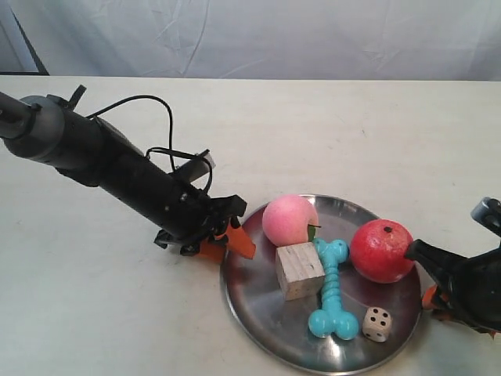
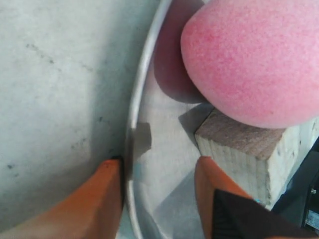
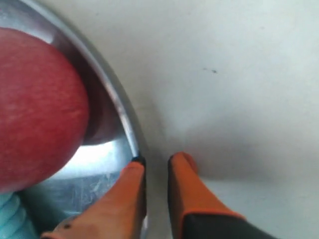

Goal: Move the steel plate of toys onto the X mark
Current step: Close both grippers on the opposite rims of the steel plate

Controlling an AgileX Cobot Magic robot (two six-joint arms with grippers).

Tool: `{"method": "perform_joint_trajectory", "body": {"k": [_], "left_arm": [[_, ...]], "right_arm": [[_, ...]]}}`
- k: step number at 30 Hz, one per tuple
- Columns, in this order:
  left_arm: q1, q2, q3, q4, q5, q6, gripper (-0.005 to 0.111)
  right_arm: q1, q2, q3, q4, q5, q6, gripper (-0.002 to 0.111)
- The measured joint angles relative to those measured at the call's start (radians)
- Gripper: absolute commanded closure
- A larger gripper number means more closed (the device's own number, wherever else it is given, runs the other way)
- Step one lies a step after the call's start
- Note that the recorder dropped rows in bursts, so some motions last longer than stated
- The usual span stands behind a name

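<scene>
The rim of the steel plate [image 1: 258, 309] is straddled by the left claw [image 2: 160, 167], spread open. The right claw [image 3: 154, 160] is set narrowly about the rim; whether it is gripped cannot be told.

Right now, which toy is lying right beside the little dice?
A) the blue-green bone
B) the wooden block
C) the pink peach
A: one knobby end of the turquoise bone lies right beside the die on the steel plate.
</scene>
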Motion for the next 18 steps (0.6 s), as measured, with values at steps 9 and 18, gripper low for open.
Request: {"method": "perform_joint_trajectory", "body": {"k": [9, 18], "left_arm": [[-0.003, 0.0, 0.0, 0.002, -0.006, 0.0, 0.076], [-0.003, 0.002, 0.002, 0.026, -0.045, 0.0, 0.107]], "right_arm": [[0.0, 0.0, 0.0, 0.217, 0.011, -0.261, 0.109], [0.0, 0.0, 0.0, 0.224, 0.018, -0.301, 0.109]]}}
